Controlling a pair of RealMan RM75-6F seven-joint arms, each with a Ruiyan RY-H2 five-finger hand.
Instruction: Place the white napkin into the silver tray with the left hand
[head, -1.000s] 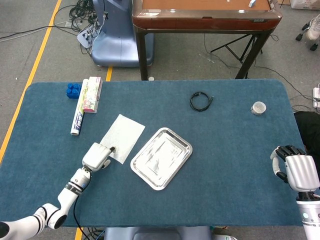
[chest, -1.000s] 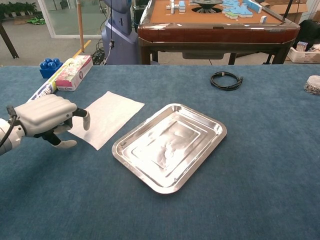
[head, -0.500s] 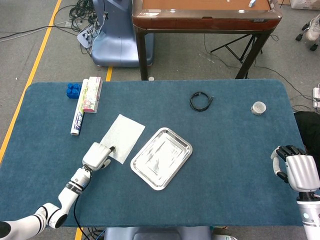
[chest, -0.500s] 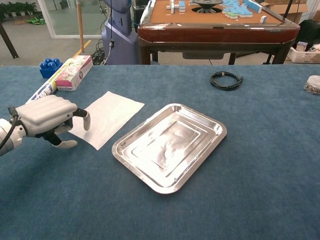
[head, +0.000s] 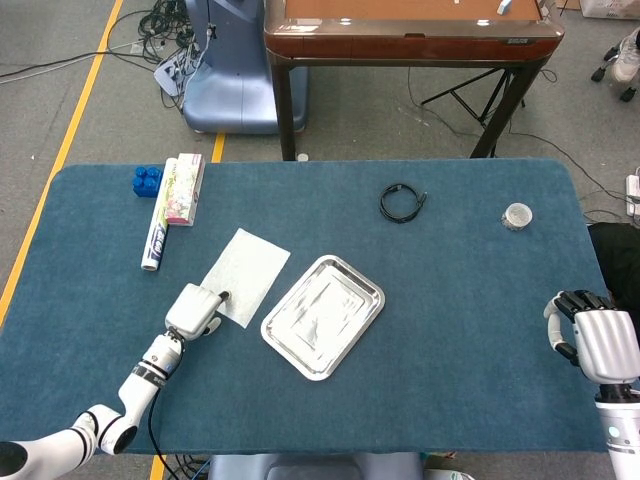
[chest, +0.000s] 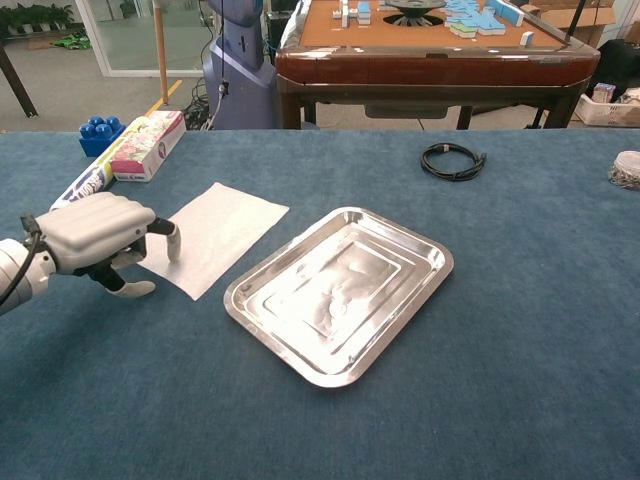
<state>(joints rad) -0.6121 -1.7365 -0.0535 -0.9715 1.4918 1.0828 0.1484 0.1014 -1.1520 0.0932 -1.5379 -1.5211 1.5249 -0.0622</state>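
Presently the white napkin (head: 245, 275) is seen lying flat on the blue table (head: 450, 330), not in the silver tray (head: 323, 316); it lies just beside the tray, at about ten o'clock from it in the head view. Napkin and tray appear close together, but whether their edges touch cannot be told.

The left hand (chest: 95, 238) is positioned at the napkin's near corner, at roughly seven o'clock from the sheet's middle. Its fingers (chest: 172, 240) are curled downward, with one fingertip over the napkin's edge and the thumb set low against the cloth below. Whether the sheet is actually pinched cannot be told; no part of the napkin is seen lifted.

The right hand (head: 603, 340) is seen at the table's far right edge, at about three o'clock from the tray and well apart from it. Its fingers are curled in, and nothing is seen held.

Other items noted: a black cable coil (head: 402, 202) at about one o'clock from the tray; a small round container (head: 517, 215) near the right end; a printed box (head: 185, 188), a rolled tube (head: 155, 240) and a blue object (head: 147, 180) grouped at the upper left corner.
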